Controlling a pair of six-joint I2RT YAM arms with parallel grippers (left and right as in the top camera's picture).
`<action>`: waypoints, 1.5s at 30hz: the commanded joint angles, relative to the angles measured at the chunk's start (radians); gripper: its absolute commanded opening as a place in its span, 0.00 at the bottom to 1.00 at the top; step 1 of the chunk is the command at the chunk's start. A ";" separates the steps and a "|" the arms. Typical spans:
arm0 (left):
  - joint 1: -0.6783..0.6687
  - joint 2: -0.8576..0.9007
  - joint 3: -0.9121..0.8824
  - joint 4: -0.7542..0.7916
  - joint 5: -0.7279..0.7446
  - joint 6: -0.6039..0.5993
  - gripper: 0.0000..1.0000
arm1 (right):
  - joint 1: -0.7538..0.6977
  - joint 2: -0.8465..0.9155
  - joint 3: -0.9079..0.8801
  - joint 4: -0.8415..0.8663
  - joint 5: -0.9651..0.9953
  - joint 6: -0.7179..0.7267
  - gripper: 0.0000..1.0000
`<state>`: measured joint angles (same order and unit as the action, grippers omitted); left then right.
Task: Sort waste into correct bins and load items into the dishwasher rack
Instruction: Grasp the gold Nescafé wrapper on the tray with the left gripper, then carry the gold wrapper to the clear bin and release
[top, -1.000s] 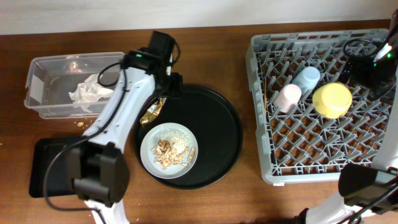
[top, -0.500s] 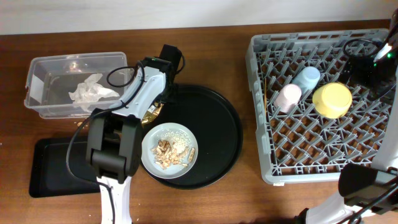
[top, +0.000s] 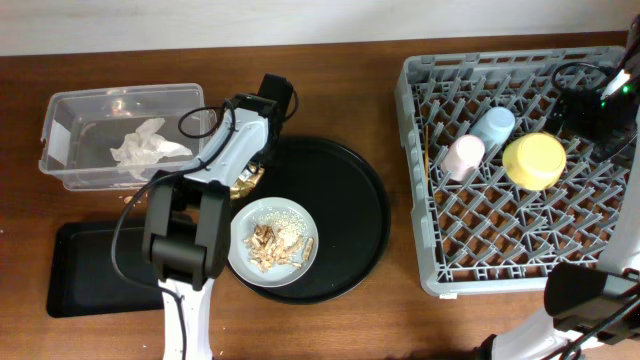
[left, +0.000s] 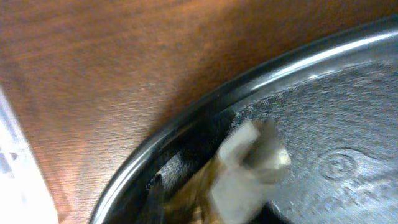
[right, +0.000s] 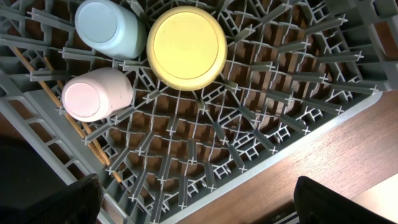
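The left jaws sit low at the rim of the round black tray (top: 350, 200), dark fingertips at the gold wrapper (top: 243, 183). They are partly open; whether they are moving, I cannot tell. The right jaws hang wide and empty over the rack (top: 480, 240), above the yellow bowl (right: 186, 46), pink cup (right: 96, 93) and blue cup (right: 109, 28).

A dark, reddish-brown wooden table (top: 330, 90) fills the overhead view, its grain running lengthwise. A large round black tray (top: 350, 195) lies flat on it, left of centre, with a glossy raised rim. In the left wrist view that rim curves across the picture, touching the wood, and the tray's inner surface looks finely pebbled, with a faint embossed round mark. A pale strip (top: 300, 20) borders the table's far edge.
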<state>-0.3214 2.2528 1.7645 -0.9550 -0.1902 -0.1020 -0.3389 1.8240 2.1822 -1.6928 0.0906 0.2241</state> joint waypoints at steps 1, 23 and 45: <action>0.003 0.016 0.008 -0.005 0.011 0.010 0.20 | -0.002 0.004 0.006 -0.002 0.019 -0.006 0.98; 0.241 -0.337 0.078 0.151 -0.286 -0.469 0.01 | -0.002 0.004 0.006 -0.002 0.019 -0.006 0.99; 0.483 -0.388 0.078 0.091 -0.093 -0.631 0.99 | -0.002 0.004 0.006 -0.002 0.019 -0.006 0.99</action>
<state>0.1585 1.9575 1.8400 -0.8043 -0.2989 -0.7238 -0.3389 1.8240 2.1822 -1.6924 0.0902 0.2237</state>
